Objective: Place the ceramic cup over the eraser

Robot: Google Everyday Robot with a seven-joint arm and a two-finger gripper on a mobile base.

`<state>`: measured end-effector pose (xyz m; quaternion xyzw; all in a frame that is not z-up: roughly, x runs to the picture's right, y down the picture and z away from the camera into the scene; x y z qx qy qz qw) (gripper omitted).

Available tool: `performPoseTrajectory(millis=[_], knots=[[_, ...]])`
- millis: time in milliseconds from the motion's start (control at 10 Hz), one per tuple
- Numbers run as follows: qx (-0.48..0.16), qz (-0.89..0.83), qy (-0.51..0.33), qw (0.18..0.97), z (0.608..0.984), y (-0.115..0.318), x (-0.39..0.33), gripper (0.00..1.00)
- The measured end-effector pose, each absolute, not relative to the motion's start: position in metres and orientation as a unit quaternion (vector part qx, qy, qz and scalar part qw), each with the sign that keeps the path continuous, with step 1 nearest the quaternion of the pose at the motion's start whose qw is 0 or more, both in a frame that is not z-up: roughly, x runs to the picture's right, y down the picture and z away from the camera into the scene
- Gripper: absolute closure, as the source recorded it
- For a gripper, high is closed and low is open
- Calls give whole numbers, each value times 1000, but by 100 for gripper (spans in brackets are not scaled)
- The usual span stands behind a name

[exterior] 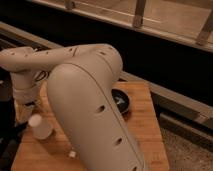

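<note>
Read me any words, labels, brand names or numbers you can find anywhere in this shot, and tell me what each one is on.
No text can be read anywhere.
Ceramic cup: plain white, no print.
Black bowl: pale marks inside, too blurred to read.
Robot arm: only dark holes, no lettering.
Tool: at the left above the wooden table, beside the cup; no label visible.

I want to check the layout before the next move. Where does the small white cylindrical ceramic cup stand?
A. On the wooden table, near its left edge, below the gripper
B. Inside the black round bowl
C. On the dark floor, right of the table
A: the small white cylindrical ceramic cup stands on the wooden table just below the gripper, far left of the black round bowl.
</note>
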<state>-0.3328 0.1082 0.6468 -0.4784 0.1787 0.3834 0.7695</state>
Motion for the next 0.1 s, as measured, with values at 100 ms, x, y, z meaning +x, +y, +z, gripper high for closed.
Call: performPoseTrajectory(millis=[100], knots=[[-466,387,175,776,638,95,-332,26]])
